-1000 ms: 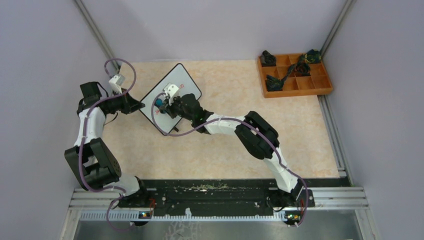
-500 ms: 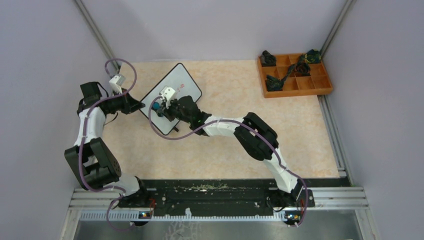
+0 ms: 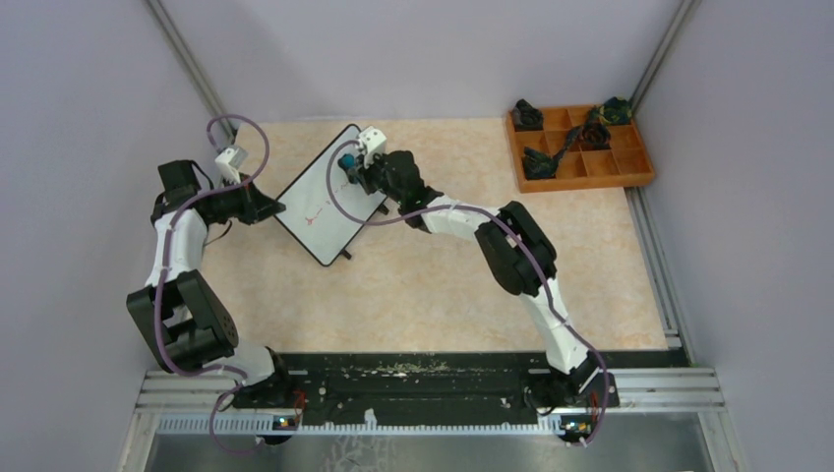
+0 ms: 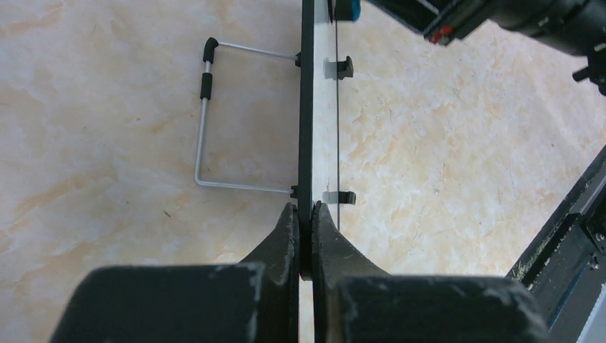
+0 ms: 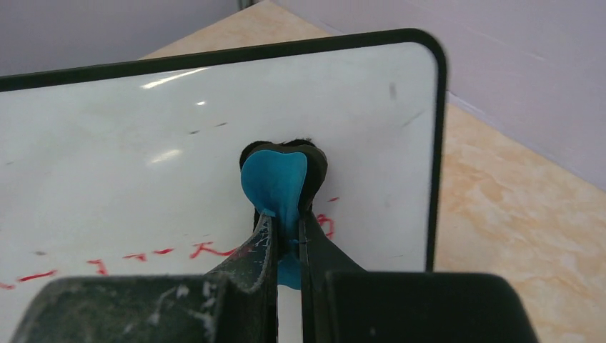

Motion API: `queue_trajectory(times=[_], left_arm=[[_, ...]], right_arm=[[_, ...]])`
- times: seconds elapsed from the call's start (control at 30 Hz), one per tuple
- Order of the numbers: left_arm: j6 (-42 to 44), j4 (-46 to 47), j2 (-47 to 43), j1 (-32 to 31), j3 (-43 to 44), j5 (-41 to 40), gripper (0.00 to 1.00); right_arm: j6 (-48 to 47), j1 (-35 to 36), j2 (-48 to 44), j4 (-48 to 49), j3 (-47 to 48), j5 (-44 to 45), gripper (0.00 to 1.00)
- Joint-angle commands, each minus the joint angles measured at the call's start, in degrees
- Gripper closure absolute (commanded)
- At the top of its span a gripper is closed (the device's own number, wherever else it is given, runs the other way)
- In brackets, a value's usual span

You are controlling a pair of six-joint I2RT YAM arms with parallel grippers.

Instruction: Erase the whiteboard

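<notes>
Left of the tray [image 3: 590, 183], well apart, top view: whiteboard [image 3: 317, 195]; left gripper [image 3: 277, 208] at its far edge, right gripper [image 3: 347, 169] over its face. Left wrist view: jaws pinching the frame [image 4: 306, 128]; wire stand [image 4: 204, 121] alongside. Right wrist view: jaws nipped on a blue eraser [image 5: 275, 179], pressed to the board above red marks [image 5: 207, 250]. Judged light, stiff, slick-faced and apt to slide; best held by the frame edge.

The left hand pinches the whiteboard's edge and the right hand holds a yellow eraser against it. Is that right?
Almost. The eraser in the right gripper is blue, not yellow; the right wrist view shows it. The rest holds: the left gripper pinches the edge of the whiteboard.
</notes>
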Motion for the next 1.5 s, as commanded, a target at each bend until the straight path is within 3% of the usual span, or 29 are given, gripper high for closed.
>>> queue_trajectory(times=[0.0,0.37,0.83,1.47], left_arm=[[7.35,-4.22,1.06,-0.68,-0.25,-3.75,1.00],[7.45,-4.44,0.70,-0.68,-0.21,-4.04,1.00],[7.18,-4.32,1.26,-0.66,-0.13,-3.49,1.00],[7.95,-4.94,1.05,-1.20,-0.74,-3.32,1.00]], right_arm=[[-0.47,-3.60,3.37,-1.34,6.06,1.99,1.00],[-0.97,-5.60,8.09,-6.22,13.68,2.11,1.00],[2.71,-3.29,0.65,2.43,-0.87,-3.13,1.00],[2.55,4.80,-0.98,3.51,-2.64,-5.57,1.00]])
